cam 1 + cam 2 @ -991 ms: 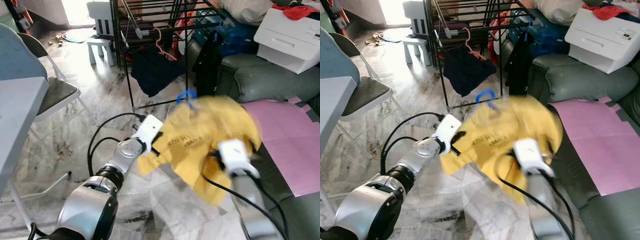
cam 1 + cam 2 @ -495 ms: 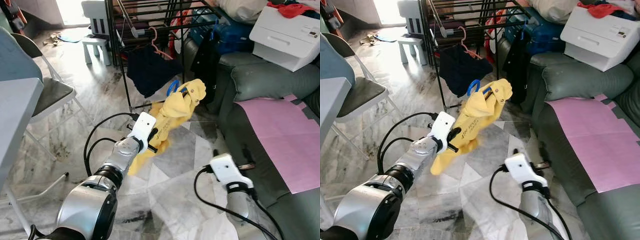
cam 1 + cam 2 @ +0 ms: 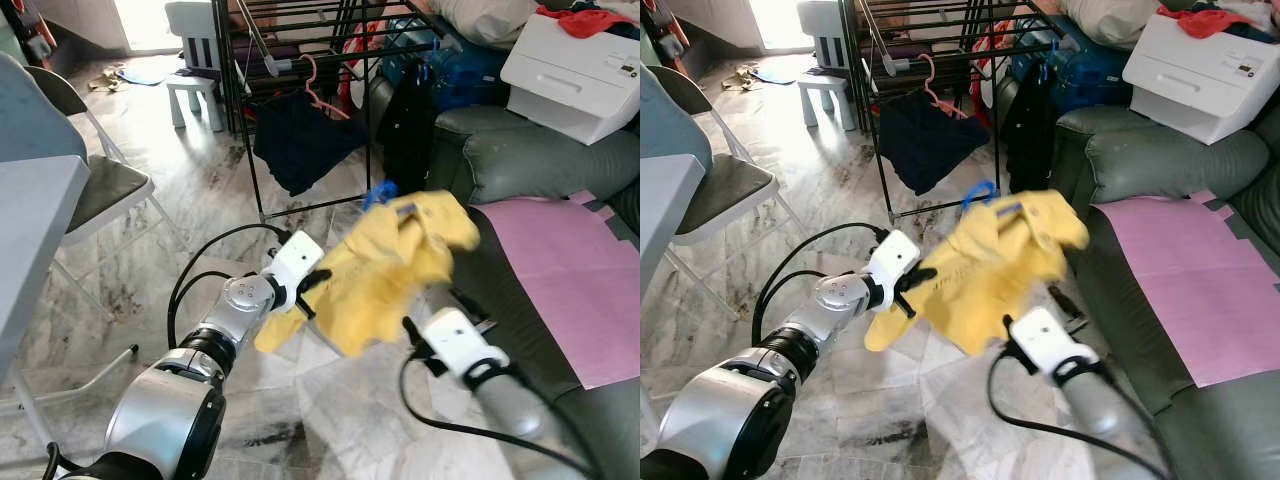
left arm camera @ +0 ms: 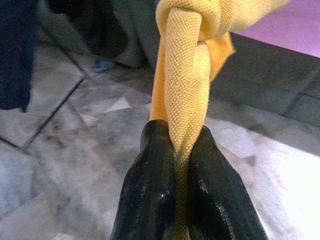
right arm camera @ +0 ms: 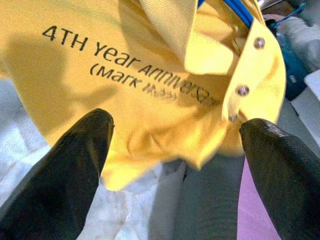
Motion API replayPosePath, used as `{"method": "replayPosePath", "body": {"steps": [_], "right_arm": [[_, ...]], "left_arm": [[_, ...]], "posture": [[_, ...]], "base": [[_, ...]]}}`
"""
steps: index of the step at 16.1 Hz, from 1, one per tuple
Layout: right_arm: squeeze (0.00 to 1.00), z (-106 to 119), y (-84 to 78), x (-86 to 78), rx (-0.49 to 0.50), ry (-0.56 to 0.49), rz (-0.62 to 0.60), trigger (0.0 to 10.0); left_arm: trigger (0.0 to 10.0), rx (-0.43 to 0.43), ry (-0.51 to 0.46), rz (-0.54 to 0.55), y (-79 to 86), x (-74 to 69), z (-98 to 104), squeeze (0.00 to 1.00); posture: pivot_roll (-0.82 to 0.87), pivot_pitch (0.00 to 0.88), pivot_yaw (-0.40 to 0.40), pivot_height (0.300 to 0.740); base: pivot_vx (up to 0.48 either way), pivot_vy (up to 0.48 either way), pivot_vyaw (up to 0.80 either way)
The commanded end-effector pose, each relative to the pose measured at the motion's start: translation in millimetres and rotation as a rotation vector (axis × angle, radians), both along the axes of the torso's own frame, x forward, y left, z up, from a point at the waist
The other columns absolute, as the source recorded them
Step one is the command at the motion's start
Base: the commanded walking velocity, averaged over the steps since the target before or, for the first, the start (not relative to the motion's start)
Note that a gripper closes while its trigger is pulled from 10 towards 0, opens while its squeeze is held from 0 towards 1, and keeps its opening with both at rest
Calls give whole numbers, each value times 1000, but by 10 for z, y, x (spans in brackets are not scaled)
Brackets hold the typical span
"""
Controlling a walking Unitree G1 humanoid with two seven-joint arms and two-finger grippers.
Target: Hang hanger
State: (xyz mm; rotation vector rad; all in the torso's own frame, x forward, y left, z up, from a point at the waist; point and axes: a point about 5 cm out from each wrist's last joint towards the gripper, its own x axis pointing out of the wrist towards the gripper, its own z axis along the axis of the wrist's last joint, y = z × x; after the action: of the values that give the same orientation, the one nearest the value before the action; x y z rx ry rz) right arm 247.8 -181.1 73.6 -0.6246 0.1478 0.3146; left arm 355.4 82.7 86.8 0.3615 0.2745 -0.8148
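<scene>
Now the left gripper (image 4: pixel 182 150) pinches a fold of the yellow knit polo shirt (image 3: pixel 385 275) tight between its closed black fingers (image 4: pixel 150 185). The right gripper (image 5: pixel 175 150) spreads its fingers wide, the shirt's collar just ahead of them, untouched. A blue plastic hanger (image 3: pixel 985 195) pokes from the collar beyond both fingertips.

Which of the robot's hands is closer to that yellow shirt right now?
The left. The left gripper has its jaws pinched shut on the yellow shirt. The right gripper, jaws wide open, sits just short of the shirt without touching.

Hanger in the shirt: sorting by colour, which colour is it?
Blue; the hanger hook pokes from the yellow shirt, clearest in the right eye view.
</scene>
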Motion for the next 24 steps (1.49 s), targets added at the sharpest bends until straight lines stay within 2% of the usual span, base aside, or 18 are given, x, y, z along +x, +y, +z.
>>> {"method": "replayPosePath", "body": {"steps": [1,2,3,5,6,7,10,11,12,13,15,21,22,23,24], "right_arm": [[1000,46,-105,10,31,13,-22,10000],[1000,48,-139,1,36,34,-5,10000],[1000,38,-175,-50,19,73,52,10000],[1000,167,-270,-102,46,116,100,10000],[1000,270,-353,-140,25,159,156,10000],[1000,432,-487,-163,-14,194,204,10000],[1000,641,-605,-180,-26,242,267,10000],[729,711,-671,-179,-24,274,285,10000],[624,721,-714,-188,-32,309,299,10000],[306,724,-754,-191,-51,334,303,10000],[0,725,-824,-171,-59,391,325,10000],[0,724,-837,-149,-74,461,393,10000],[0,711,-849,-153,-72,477,405,3137],[0,712,-838,-157,-41,495,427,0],[0,712,-835,-159,-37,499,431,0]], "left_arm": [[10000,-58,-9,-31,6,18,76,0],[10000,-82,20,-67,13,-26,34,0],[10000,-62,30,-135,24,-108,-51,0],[10000,9,33,-213,84,-192,-145,0],[10000,42,31,-246,125,-213,-163,0],[10000,94,16,-328,152,-254,-175,0],[10000,108,-10,-422,131,-295,-152,0],[10000,89,-33,-484,86,-322,-120,0],[10000,77,-55,-522,53,-338,-93,0],[10000,64,-66,-549,31,-351,-75,0],[10000,29,-99,-608,-29,-366,-10,0],[9059,36,-128,-695,-6,-420,10,0],[8902,51,-130,-712,2,-434,-1,0],[9686,54,-134,-718,3,-441,-4,0],[9686,54,-134,-718,2,-442,-6,0]], "posture": [[-75,0,-11,740],[-75,0,-11,740],[-67,0,-16,740],[-66,0,-23,740],[-67,0,-27,740],[-67,0,-29,740],[-72,0,-27,740],[-72,0,-26,740],[-72,0,-26,740],[-72,0,-26,740],[-66,0,-26,740],[-53,0,-33,740],[-52,0,-32,740],[-53,0,-33,740],[-53,0,-33,740]], "base": [[0,0,0],[0,0,0],[0,0,0],[0,0,0],[0,0,0],[0,0,0],[0,0,0],[0,0,0],[0,0,0],[0,0,0],[0,0,0],[0,0,0],[0,0,0],[0,0,0],[0,0,0]]}}
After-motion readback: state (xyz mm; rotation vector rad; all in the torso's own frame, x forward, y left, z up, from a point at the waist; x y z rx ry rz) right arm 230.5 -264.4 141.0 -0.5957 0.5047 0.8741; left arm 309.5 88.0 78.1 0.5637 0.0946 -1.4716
